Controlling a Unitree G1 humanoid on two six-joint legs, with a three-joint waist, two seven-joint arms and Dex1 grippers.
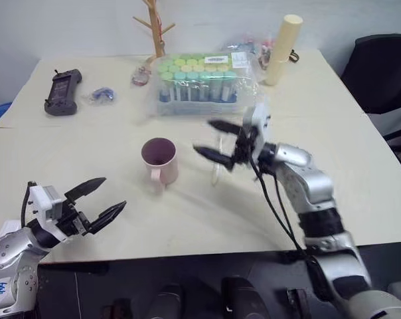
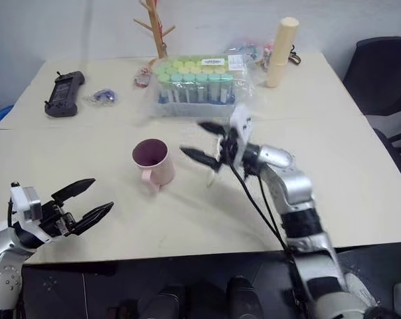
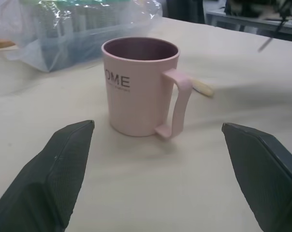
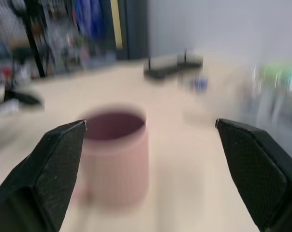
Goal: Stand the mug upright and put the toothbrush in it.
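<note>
Mug upright between both arms, left fingers apart, right fingers apart, touching nothing

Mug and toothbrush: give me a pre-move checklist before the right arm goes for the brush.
1. Mug upright on the table, mouth up: ok.
2. Mug holds nothing, purplish inside bare: ok.
3. Toothbrush lies flat on the table just right of the mug, partly behind the right gripper: ok, though its whole length cannot be seen.
4. Right gripper open and holding nothing, hovering above the brush: ok.
5. Left gripper open, holding nothing, apart from the mug at the near edge: ok.
6. Brush's bristle end direction: cannot tell; the left wrist view shows just a cream end past the handle.
</note>
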